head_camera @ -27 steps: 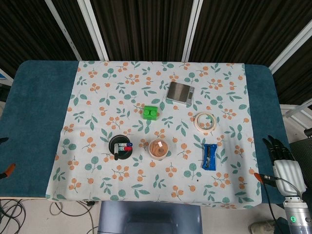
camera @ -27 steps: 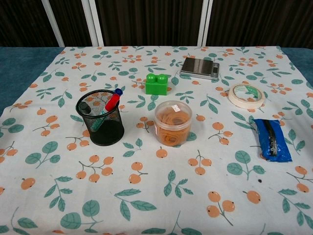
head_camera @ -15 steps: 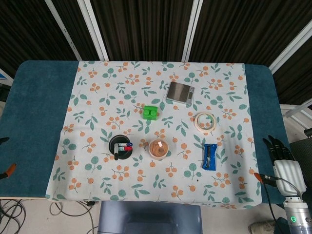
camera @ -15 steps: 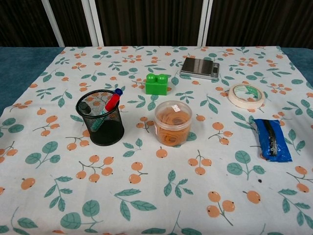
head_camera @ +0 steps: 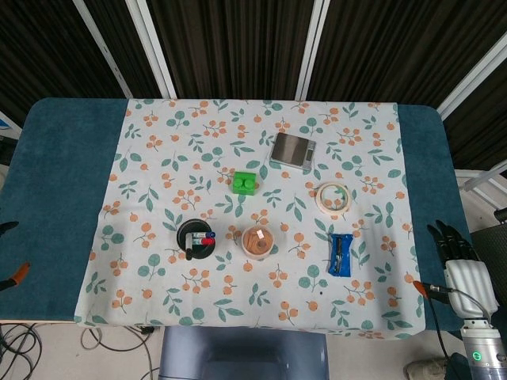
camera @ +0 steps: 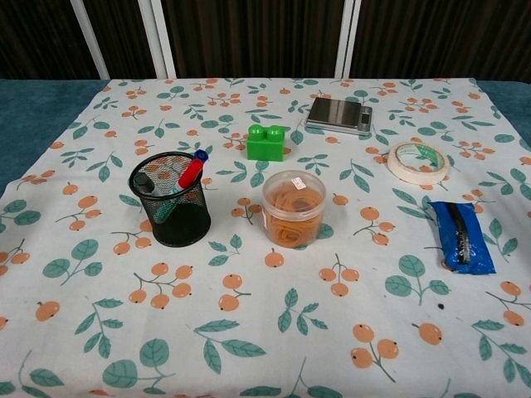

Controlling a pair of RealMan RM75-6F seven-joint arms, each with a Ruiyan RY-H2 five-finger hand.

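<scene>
One hand I am seeing clearly: my right hand (head_camera: 458, 253) is hanging off the table's right edge, fingers apart, holding nothing. Nearest it the blue pouch (head_camera: 341, 254) is lying flat. Further left, a clear tub (camera: 292, 207) is holding rubber bands; a black mesh cup (camera: 171, 207) is holding markers.

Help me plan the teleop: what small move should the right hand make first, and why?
Probably ease the right hand inward over the table's teal edge toward the flat blue packet. The hand sits off the table's right side with fingers apart and nothing in them, and that packet is the thing lying nearest to it, apart from the others on the floral cloth.
</scene>
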